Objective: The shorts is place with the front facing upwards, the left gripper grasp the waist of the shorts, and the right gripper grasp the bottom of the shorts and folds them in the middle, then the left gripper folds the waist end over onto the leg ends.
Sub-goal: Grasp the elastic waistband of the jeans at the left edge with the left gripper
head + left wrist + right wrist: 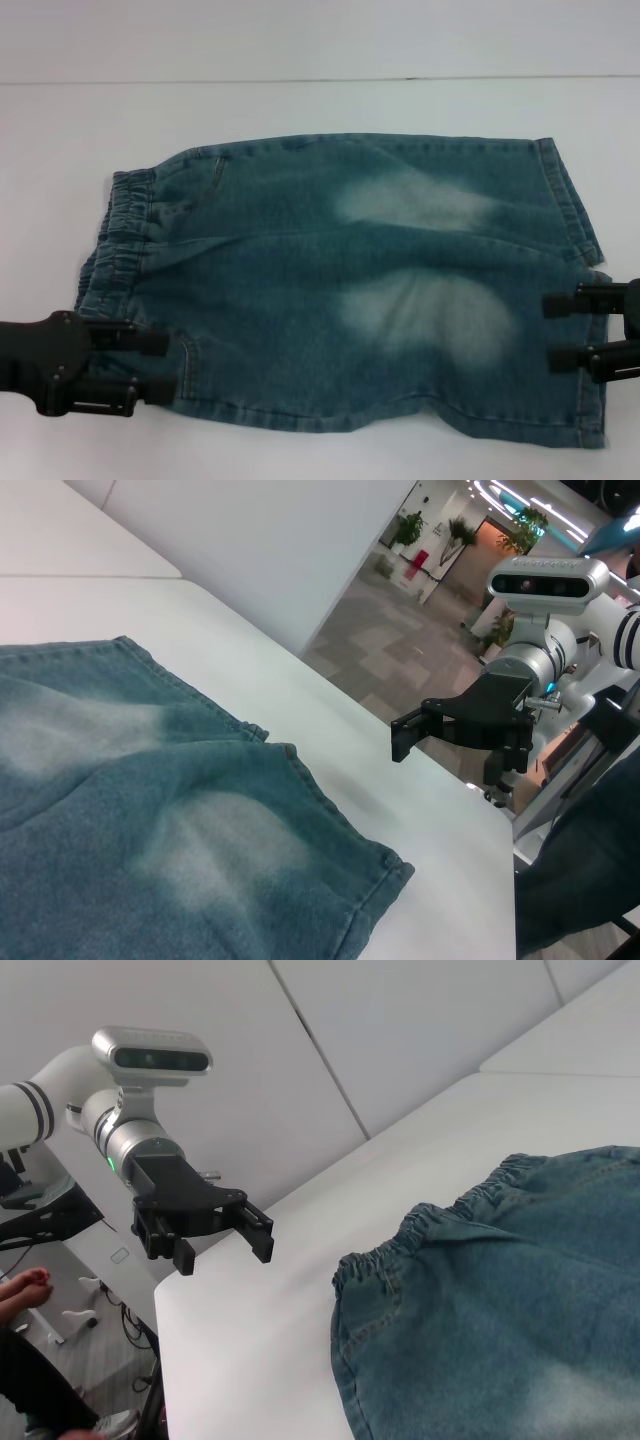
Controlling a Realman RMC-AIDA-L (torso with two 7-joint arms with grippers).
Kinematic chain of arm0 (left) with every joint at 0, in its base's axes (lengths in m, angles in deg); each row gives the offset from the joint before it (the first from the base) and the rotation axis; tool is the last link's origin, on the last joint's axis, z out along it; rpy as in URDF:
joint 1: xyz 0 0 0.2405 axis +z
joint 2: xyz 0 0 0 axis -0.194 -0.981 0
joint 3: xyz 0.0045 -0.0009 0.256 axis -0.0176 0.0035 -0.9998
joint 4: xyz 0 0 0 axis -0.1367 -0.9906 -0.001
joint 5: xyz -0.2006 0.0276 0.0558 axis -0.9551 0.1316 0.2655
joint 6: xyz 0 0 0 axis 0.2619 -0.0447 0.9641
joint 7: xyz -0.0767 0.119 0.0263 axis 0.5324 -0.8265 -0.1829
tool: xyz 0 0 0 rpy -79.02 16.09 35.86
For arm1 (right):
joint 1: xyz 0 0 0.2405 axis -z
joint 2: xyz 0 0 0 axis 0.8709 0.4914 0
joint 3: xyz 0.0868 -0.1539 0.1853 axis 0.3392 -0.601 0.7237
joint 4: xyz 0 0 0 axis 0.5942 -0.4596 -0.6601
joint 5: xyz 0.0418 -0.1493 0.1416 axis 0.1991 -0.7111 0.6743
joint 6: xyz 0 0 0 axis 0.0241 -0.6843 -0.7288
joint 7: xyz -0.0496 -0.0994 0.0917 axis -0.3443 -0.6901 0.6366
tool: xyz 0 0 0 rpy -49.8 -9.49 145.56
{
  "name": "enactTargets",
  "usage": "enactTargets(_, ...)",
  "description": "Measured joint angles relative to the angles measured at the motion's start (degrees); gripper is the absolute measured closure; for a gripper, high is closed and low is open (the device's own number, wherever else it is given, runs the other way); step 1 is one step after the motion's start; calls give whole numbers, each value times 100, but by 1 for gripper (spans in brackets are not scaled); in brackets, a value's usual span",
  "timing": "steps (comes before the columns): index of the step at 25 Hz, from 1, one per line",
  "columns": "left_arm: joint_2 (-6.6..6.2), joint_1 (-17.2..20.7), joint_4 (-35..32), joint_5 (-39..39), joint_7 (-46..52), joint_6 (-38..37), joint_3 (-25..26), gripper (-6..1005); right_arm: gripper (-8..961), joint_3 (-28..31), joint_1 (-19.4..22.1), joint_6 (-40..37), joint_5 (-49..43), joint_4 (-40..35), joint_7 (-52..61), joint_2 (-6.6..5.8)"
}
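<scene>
Low at both frame edges, left hand (160, 365) and right hand (558, 330) hover spread beside the flat shorts (350, 290), so a shallow pinch risks slipping denim.

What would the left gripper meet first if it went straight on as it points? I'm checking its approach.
Probably the denim shorts toward the leg end: the left gripper, jaws open, points across at them, though its height above the table is unclear.

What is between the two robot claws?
The denim shorts lie flat between the left gripper and right gripper, clearest in the head view.
</scene>
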Motion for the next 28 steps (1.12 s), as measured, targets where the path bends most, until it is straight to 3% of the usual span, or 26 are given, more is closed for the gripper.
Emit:
enactTargets(16, -47, -25, -85, 251, 71, 117, 90, 250, 38, 1, -2, -3, 0, -5, 0, 15)
enactTargets(23, -239, -123, -528, 1413, 362, 742, 703, 251, 37, 28, -24, -6, 0, -13, 8, 15)
enactTargets(28, -253, -132, -570, 1956, 517, 1489, 700, 252, 37, 14, -27, -2, 0, -14, 9, 20)
